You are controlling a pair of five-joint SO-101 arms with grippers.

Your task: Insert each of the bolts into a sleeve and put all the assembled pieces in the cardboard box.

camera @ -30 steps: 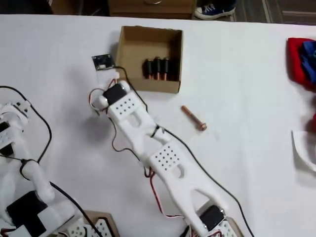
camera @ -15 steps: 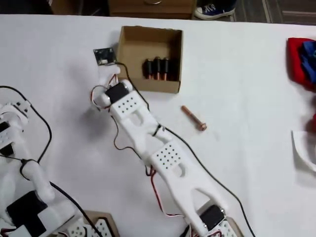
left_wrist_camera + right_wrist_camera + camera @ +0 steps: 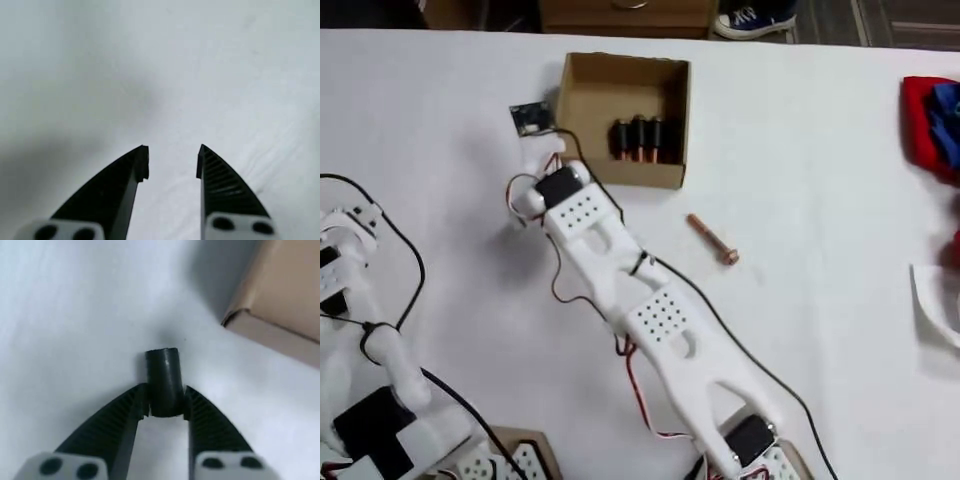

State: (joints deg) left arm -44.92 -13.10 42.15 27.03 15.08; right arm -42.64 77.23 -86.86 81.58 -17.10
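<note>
One short black plastic sleeve (image 3: 164, 380) sits pinched in the right fingers (image 3: 122, 412) by the brown cardboard box (image 3: 280, 295), prob. ready for the copper bolt (image 3: 711, 239). Left fingers (image 3: 222, 175) wide, w/ nothing.

Setting: makeshift robotics bench, small lab or hobby room. A white cloth is covering the table (image 3: 820, 150). A white plastic robot arm (image 3: 620, 270) is trailing exposed red and black wires (image 3: 633, 392). A bare circuit board (image 3: 529, 118) is lying just left of the cardboard box. A wooden drawer unit (image 3: 625, 15) is standing beyond the far edge.
</note>
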